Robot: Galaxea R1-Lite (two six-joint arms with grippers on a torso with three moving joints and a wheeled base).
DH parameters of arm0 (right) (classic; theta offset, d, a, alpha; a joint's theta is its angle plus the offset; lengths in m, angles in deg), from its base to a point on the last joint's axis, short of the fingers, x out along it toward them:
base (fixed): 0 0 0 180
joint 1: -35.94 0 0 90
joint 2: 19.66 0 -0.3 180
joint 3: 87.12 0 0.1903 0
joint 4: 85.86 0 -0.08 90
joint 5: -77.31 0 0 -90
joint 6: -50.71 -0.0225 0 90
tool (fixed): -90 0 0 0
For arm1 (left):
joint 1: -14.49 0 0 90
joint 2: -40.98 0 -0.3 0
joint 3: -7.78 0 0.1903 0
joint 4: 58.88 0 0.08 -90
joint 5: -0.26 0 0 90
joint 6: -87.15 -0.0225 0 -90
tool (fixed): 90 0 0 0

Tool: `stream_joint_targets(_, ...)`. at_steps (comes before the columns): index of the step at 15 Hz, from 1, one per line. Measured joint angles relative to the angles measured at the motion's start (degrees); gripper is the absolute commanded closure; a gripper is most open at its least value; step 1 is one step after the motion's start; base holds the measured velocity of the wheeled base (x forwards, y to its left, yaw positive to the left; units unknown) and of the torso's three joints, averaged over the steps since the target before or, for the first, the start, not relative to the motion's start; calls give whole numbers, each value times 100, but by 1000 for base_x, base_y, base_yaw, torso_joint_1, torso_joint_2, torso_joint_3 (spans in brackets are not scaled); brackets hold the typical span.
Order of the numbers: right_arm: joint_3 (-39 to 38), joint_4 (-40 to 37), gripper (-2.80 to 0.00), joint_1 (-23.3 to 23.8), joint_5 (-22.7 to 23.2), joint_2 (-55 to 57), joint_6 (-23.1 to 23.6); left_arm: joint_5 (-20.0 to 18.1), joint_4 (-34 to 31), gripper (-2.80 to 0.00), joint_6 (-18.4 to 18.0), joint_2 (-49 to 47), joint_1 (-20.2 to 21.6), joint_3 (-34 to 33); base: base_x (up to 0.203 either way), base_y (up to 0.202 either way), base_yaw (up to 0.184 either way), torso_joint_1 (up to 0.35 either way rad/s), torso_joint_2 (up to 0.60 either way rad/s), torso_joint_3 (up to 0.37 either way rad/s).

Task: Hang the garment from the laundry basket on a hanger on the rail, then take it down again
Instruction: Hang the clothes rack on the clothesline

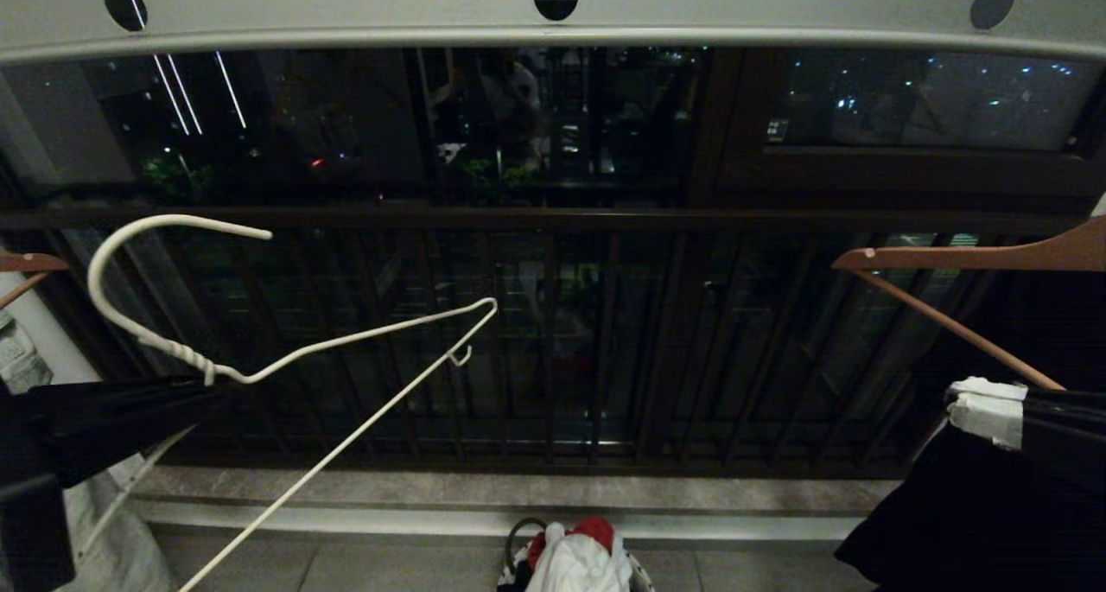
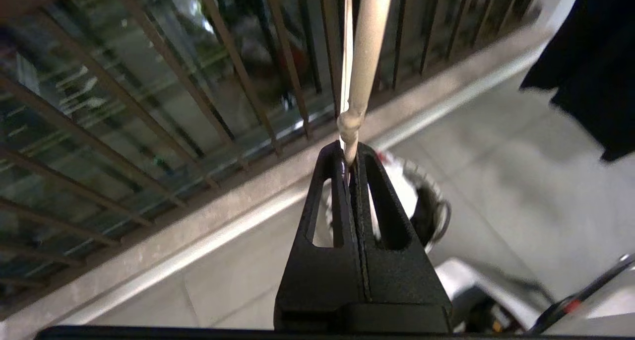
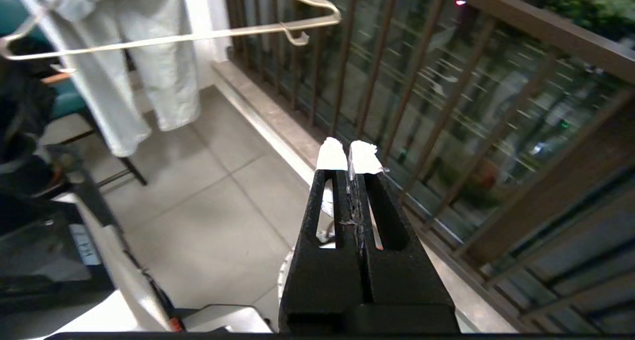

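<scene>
Your left tool (image 1: 203, 383) is sitting at the left edge of the head frame, clenched on the twisted neck of the hanger (image 1: 285, 363). The left wrist view shows both fingers (image 2: 342, 181) pinched together around that neck. The hanger is hanging bare in the air, tilted, its hook curling toward the upper left and well below the rail (image 1: 553, 26), which is running across the top of the frame. Your right tool (image 1: 985, 406) is waiting at the right edge, clenched with nothing in it, its taped tips touching. The garment (image 1: 579, 566) is lying bunched in the laundry basket (image 1: 517, 540) at the bottom centre, on the floor, with a red cloth (image 1: 596, 530) just behind it.
</scene>
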Motion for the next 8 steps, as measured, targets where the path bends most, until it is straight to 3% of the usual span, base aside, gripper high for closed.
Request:
stream_joint_targets(5, 54, 12, 0, -9, -164, 84, 2, 136, 107, 0, 230, 309, 32, 136, 0, 0, 0, 0, 0, 0)
stream_joint_targets(8, 122, 12, 0, -4, -168, 112, 2, 553, 456, 0, 248, 23, 207, 389, 0, 0, 0, 0, 0, 0)
